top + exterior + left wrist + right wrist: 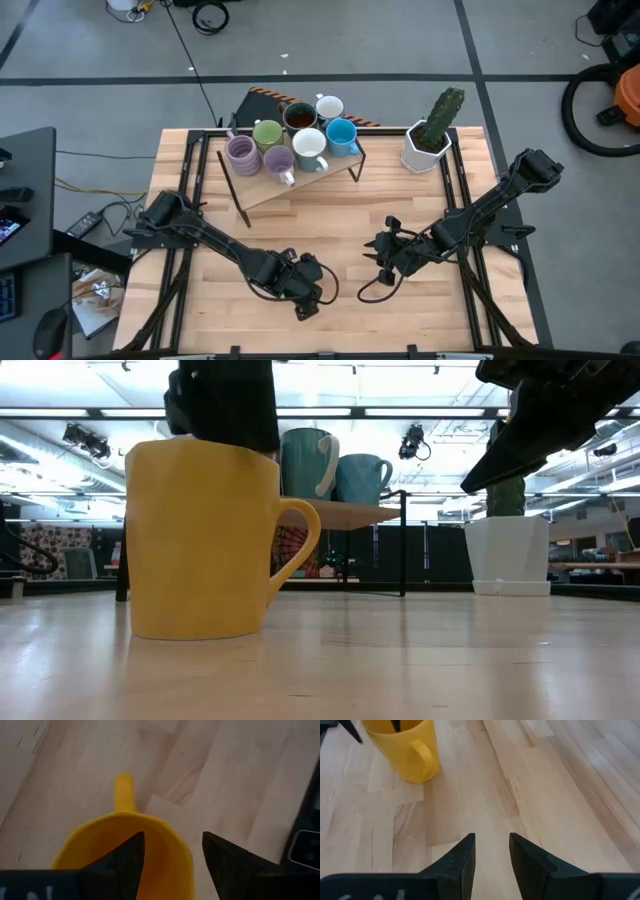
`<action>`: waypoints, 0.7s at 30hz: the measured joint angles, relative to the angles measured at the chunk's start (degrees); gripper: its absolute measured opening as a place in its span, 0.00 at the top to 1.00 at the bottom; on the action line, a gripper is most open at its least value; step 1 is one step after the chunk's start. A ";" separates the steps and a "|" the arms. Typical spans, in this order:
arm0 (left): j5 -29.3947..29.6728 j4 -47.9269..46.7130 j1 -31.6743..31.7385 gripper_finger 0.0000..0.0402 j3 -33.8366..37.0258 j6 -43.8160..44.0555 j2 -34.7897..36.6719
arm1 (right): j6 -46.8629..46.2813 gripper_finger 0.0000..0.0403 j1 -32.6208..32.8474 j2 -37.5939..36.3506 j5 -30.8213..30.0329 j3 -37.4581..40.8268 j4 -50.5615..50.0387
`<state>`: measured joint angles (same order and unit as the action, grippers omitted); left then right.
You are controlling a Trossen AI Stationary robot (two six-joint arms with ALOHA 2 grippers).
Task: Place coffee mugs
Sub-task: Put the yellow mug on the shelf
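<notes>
A yellow-orange mug [205, 540] stands upright on its base near the table's near edge, handle [123, 792] pointing away from my left wrist. My left gripper [173, 852] hangs over it from above and is open, one finger inside the mug and one outside its wall. In the high view the gripper [310, 290] hides the mug. My right gripper [492, 855] is open and hovers over bare wood to the right of the mug [402, 750]. The other mugs, purple [243, 153], green [267, 133], brown [299, 117], white [309, 145] and blue [341, 135], stand on a raised wooden shelf [300, 185].
A white hexagonal pot with a cactus [428, 145] stands at the far right of the table, right of the shelf. Black frame rails [462, 190] run along the table's sides. Bare wood lies between the shelf and both grippers.
</notes>
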<state>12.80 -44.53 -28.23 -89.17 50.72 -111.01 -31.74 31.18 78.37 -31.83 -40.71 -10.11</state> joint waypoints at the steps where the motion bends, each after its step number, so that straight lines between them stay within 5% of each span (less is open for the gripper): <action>1: -0.08 -0.18 0.01 0.49 0.00 -0.06 -0.28 | 0.01 0.69 0.00 0.00 0.00 0.00 0.05; 6: 0.46 -0.35 0.10 0.53 -0.02 -1.94 -0.52 | 0.02 0.69 0.00 0.00 0.17 0.00 0.14; 11: -0.09 -0.39 0.04 0.68 -0.02 -6.10 -0.64 | 0.25 0.69 0.00 0.00 0.15 0.00 0.24; 18: -6.86 -1.44 0.20 0.95 -0.10 -20.88 -0.55 | 0.15 0.69 0.00 0.00 0.37 0.00 0.33; 21: -10.12 -3.21 0.08 0.95 -0.17 -29.03 -0.43 | 0.05 0.69 0.34 0.00 0.39 0.00 0.63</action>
<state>2.68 -47.74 -28.15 -89.34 21.70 -111.44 -31.69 31.52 78.37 -31.44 -40.71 -9.48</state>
